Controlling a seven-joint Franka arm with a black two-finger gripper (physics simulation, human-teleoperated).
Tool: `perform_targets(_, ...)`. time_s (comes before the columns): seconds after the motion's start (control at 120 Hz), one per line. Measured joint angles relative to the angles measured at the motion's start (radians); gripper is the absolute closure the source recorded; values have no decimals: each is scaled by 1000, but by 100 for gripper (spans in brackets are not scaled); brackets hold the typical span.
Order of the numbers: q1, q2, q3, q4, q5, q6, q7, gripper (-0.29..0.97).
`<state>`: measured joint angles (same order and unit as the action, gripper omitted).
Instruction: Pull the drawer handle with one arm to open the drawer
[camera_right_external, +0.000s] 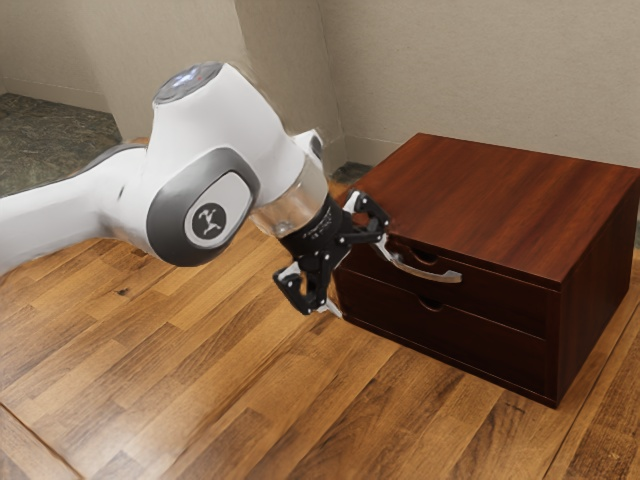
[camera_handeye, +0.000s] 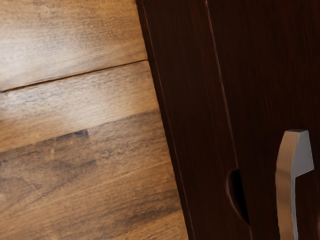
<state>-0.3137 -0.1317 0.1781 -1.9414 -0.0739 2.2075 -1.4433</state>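
Note:
A dark wooden cabinet (camera_right_external: 500, 200) with two drawers stands on the tabletop at the exterior view's right. The upper drawer (camera_right_external: 490, 290) carries a curved silver handle (camera_right_external: 425, 266) and its front looks flush with the cabinet. My black gripper (camera_right_external: 352, 266) hangs at the front's end nearest the arm, just short of the handle, open, with nothing between its fingers. One finger (camera_right_external: 372, 215) sits by the cabinet's top corner, the other (camera_right_external: 300, 290) lower down by the tabletop. In the wrist view, one end of the handle (camera_handeye: 295, 170) stands off the dark drawer front (camera_handeye: 200, 125).
The lower drawer (camera_right_external: 450, 335) has a small finger recess (camera_right_external: 432, 303), also seen as a notch (camera_handeye: 238, 196) in the wrist view. A wooden plank tabletop (camera_right_external: 200, 380) spreads in front of the cabinet. Beige walls (camera_right_external: 480, 70) stand behind it.

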Motion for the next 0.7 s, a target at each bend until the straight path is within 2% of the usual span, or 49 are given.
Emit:
perform_targets(0.2, 5, -25, -26, -36, 37, 71, -128, 0)
perform_targets(0.358, 9, 31, -29, -6, 50, 97, -201, 0)
perform_targets(0.7, -5, 75, -43, 6, 100, 115, -294, 0)
